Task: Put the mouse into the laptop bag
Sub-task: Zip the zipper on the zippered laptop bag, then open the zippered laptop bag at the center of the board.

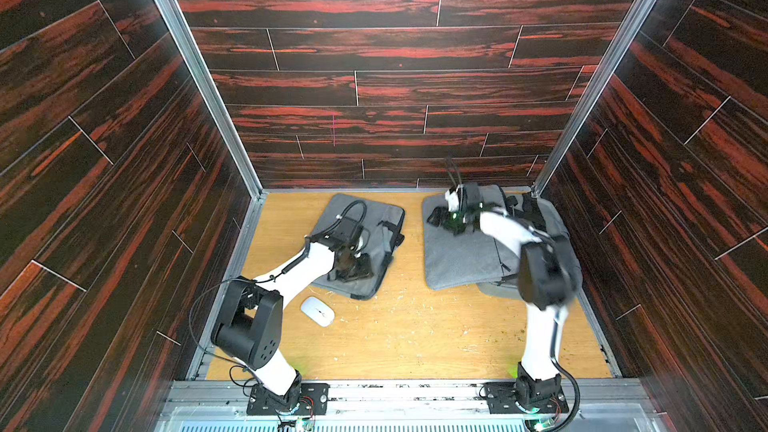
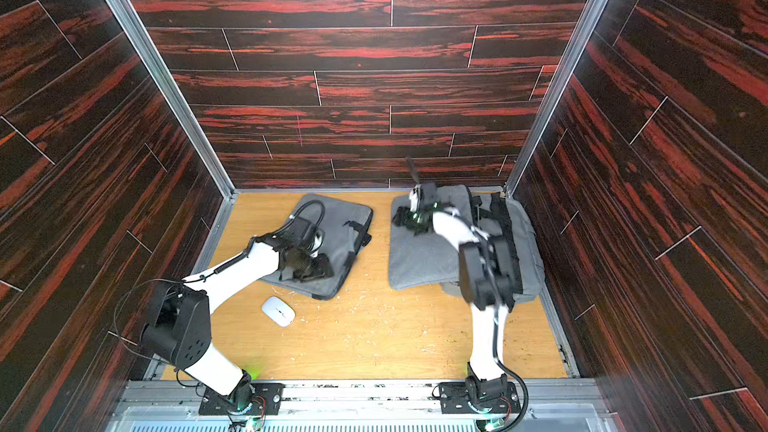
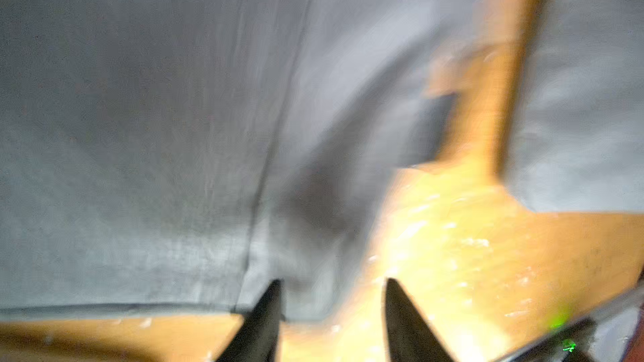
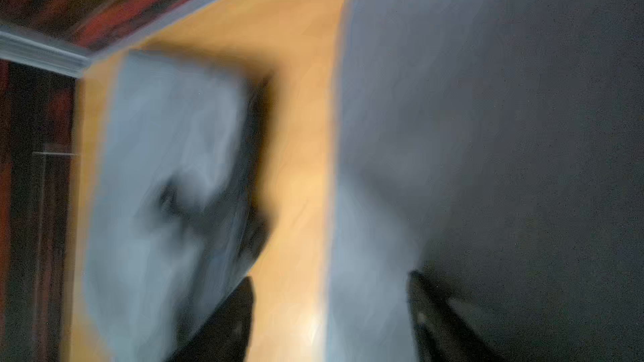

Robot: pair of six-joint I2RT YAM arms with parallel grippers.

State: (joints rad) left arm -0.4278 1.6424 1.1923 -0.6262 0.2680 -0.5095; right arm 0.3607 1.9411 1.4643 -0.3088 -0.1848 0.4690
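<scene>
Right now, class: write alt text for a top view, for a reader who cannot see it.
A white mouse lies on the wooden table, outside both grey bags. The left gripper is over the smaller bag, the right gripper over the larger bag.

The mouse (image 1: 317,311) is white plastic, smooth and glossy. Both the smaller laptop bag (image 1: 376,218) and the larger laptop bag (image 1: 461,255) are grey woven cloth, matt, with black webbing straps (image 1: 536,209). The surface (image 1: 415,334) looks like pale wood, smooth, strewn with light flecks. The walls (image 1: 374,47) show dark red-black wood grain with a slight sheen. The corner posts (image 1: 195,64) are brushed metal. The left pincer (image 3: 332,283) has matt black fingers (image 3: 265,322).
</scene>
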